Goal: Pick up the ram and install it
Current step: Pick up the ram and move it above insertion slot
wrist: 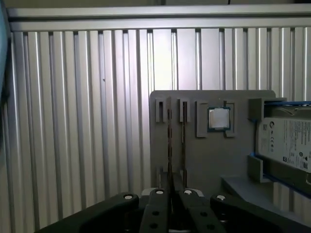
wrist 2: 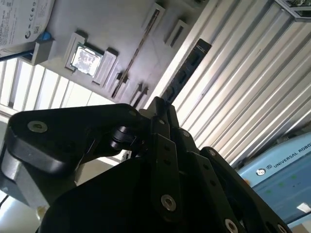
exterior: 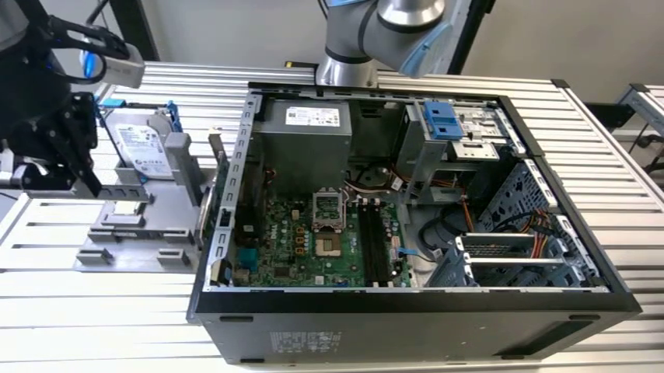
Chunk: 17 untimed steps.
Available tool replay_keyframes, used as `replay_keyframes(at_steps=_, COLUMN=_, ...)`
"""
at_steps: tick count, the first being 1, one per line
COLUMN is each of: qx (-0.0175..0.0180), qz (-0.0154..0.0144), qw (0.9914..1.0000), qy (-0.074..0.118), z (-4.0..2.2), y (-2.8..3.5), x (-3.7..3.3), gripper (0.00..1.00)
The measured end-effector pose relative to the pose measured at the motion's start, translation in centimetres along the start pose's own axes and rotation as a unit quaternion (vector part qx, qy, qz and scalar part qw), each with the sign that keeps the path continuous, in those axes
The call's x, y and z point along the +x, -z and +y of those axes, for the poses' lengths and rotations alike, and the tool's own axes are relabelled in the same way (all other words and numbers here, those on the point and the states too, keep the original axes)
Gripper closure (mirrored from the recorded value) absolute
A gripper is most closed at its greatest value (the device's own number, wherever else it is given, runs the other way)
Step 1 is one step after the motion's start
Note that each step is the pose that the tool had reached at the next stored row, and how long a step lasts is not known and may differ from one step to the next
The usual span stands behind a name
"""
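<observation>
The ram (wrist 2: pixel 187 70) is a thin dark stick with a row of black chips, and my gripper (wrist 2: pixel 160 104) is shut near the middle of it. It juts out past the fingertips over the ribbed table. In the first wrist view the ram (wrist: pixel 169 145) shows edge-on, rising from the gripper (wrist: pixel 170 191) over the grey holder (wrist: pixel 214 160). In the exterior view the gripper (exterior: pixel 89 175) hangs above that holder (exterior: pixel 135 233), at the exterior view's left, beside the open computer case (exterior: pixel 415 303). The motherboard's long black slots (exterior: pixel 375 241) lie inside the case.
The holder also carries a silver processor chip (wrist: pixel 218 118) and a hard drive (exterior: pixel 140 148) in a blue bracket. A power supply box (exterior: pixel 306 140) and drive cage (exterior: pixel 456 128) stand at the case's back. The arm's base (exterior: pixel 347 70) is behind the case.
</observation>
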State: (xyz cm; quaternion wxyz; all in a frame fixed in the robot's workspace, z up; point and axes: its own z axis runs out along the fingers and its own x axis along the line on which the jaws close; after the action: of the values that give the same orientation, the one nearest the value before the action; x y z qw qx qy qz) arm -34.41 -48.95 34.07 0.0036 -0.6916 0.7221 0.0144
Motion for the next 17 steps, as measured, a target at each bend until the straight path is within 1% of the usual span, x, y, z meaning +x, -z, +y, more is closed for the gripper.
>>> replay_keyframes(at_steps=4, qx=0.0, qz=0.0, qw=1.0, qy=0.0, z=0.03, y=1.81, x=-0.05, gripper=1.0)
replay_keyframes(at_steps=5, qx=-0.0006, qz=0.0005, qw=1.0, qy=0.0, z=0.02, y=2.09, x=-0.07, gripper=1.0)
replay_keyframes(at_steps=6, qx=-0.0051, qz=0.0057, qw=0.99997, qy=0.0, z=-0.04, y=2.07, x=-0.08, gripper=1.0)
replay_keyframes(at_steps=7, qx=-0.0096, qz=0.0123, qw=0.99988, qy=0.0, z=-0.09, y=2.08, x=-0.09, gripper=1.0)
replay_keyframes(at_steps=8, qx=-0.0121, qz=0.0137, qw=0.99983, qy=0.0, z=-0.1, y=2.08, x=-0.1, gripper=1.0)
replay_keyframes(at_steps=13, qx=-0.0181, qz=0.0139, qw=0.99974, qy=-0.001, z=-0.13, y=2.09, x=-0.1, gripper=1.0)
replay_keyframes(at_steps=14, qx=-0.0183, qz=0.0133, qw=0.99974, qy=-0.001, z=-0.13, y=2.23, x=-0.1, gripper=1.0)
replay_keyframes(at_steps=15, qx=-0.0184, qz=0.0116, qw=0.99976, qy=0.0, z=-0.14, y=2.39, x=-0.1, gripper=1.0)
replay_keyframes(at_steps=16, qx=-0.0183, qz=0.0092, qw=0.99979, qy=0.0, z=-0.14, y=2.49, x=-0.11, gripper=1.0)
replay_keyframes(at_steps=17, qx=-0.0181, qz=0.0059, qw=0.99982, qy=0.0, z=-0.14, y=2.56, x=-0.11, gripper=1.0)
